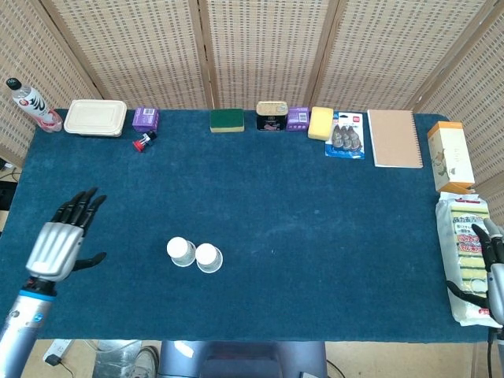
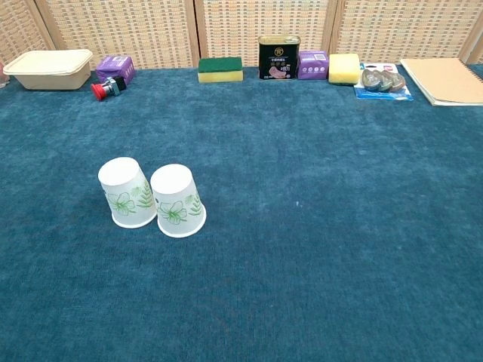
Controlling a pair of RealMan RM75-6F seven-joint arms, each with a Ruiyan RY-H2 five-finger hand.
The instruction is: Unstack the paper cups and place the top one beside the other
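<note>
We see two paper cups (image 2: 155,201) upside down, side by side, touching, left hand (image 1: 59,244) spread wide, holding nothing, right hand (image 1: 494,264) fingers unclear

Woven wicker folding screen (image 1: 260,47), pale tan with wooden frame strips, closes off the back and angles in at both sides. Table (image 1: 315,236) covered in deep blue carpet-like cloth. Light even, soft shadows. Below the table's near edge, a strip of pale flooring (image 1: 378,370), possibly wood.
</note>
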